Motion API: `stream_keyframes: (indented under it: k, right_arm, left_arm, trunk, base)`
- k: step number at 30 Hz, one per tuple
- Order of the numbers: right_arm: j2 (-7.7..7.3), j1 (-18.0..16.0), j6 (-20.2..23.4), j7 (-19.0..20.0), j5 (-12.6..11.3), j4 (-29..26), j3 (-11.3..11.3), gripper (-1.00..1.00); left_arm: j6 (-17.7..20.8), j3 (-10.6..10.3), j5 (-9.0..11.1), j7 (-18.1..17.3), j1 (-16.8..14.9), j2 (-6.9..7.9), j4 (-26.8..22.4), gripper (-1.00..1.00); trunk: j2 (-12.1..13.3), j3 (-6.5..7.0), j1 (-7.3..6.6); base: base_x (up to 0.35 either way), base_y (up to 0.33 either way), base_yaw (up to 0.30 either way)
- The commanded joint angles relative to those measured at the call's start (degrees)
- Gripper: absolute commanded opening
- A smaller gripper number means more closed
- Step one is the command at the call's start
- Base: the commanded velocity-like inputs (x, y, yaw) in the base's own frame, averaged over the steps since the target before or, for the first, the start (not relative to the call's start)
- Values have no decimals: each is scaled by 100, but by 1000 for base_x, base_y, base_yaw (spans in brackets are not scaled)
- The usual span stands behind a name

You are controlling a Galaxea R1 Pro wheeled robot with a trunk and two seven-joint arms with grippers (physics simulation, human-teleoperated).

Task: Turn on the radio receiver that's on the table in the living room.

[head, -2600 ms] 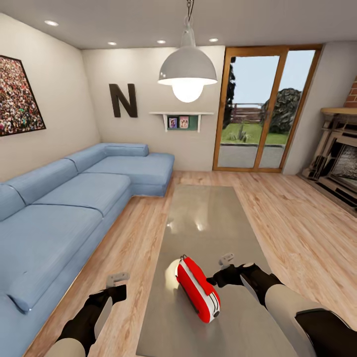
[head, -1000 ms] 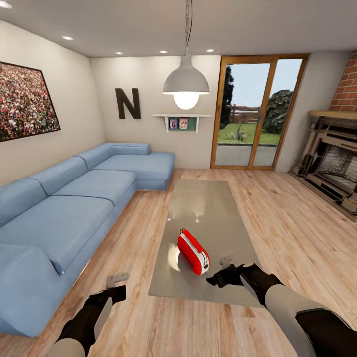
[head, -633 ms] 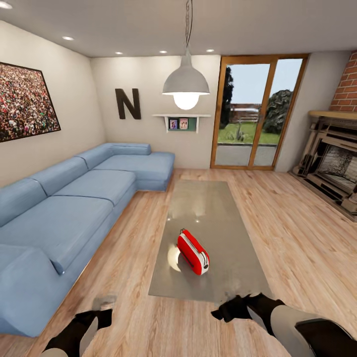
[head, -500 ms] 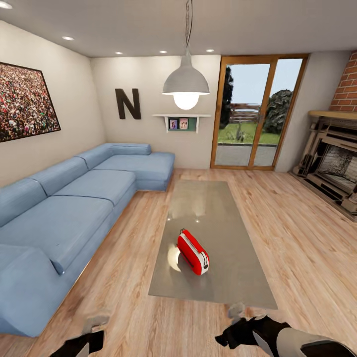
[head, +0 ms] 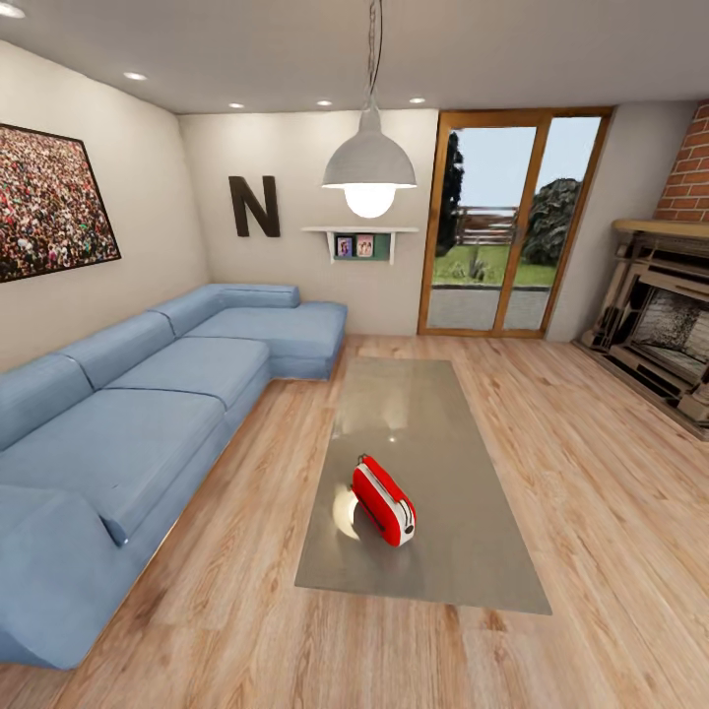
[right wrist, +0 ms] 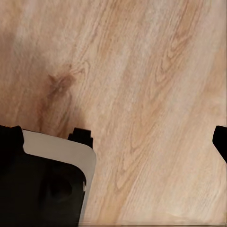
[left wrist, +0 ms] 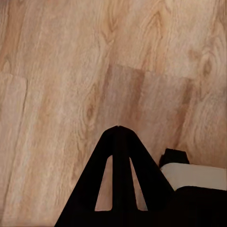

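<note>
Red and rounded, the radio receiver [head: 384, 500] lies on the near half of the long glossy grey counter [head: 463, 551], set at a slant, with a blue L-shaped sofa [head: 128, 414] alongside on light wood floor [head: 611, 512]. Over that floor, the left gripper [left wrist: 118, 128] has its dark fingers [left wrist: 103, 170] pressed together at the tips. The right gripper's fingers stand wide apart.

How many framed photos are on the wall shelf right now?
2: both stand side by side on the white shelf below the pendant lamp, one at left, one at right. Nothing seems hidden.
</note>
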Motion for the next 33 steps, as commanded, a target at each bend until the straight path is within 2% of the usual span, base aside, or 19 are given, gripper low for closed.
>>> stream_keyframes:
  k: [1,3,6,8,11,13,17,33]
  right_arm:
    - [2,6,2,-4,-6,0,1,100]
    - [22,22,5,-19,-17,-7,5,100]
    - [38,26,2,-20,-27,-8,4,100]
    - [41,27,2,-20,-25,-9,4,100]
    - [43,27,1,-20,-25,-9,4,100]
    - [43,27,1,-20,-25,-9,4,100]
    - [43,29,1,-20,-29,-9,4,100]
    - [43,28,1,-20,-28,-9,4,100]
  left_arm:
    - [-1,1,-24,2,10,-7,0,-100]
    - [-4,8,-90,-7,39,-130,-1,-100]
    - [-6,10,-111,-7,47,-506,-3,-100]
    - [-6,11,-118,-7,48,-704,-6,-100]
    - [-6,11,-116,-13,49,-900,-7,-100]
    - [-3,11,-115,-14,49,-978,-5,-100]
    - [-6,11,-114,-16,49,-1025,-7,-100]
    - [-6,11,-112,-16,49,-1030,-6,-100]
  trunk:
    - [0,0,0]
    - [0,0,0]
    - [0,0,0]
    - [0,0,0]
    - [0,0,0]
    - [0,0,0]
    - [0,0,0]
    - [0,0,0]
  base:
    - [0,0,0]
    - [0,0,0]
    - [0,0,0]
    - [0,0,0]
    - [0,0,0]
    - [0,0,0]
    - [0,0,0]
    - [0,0,0]
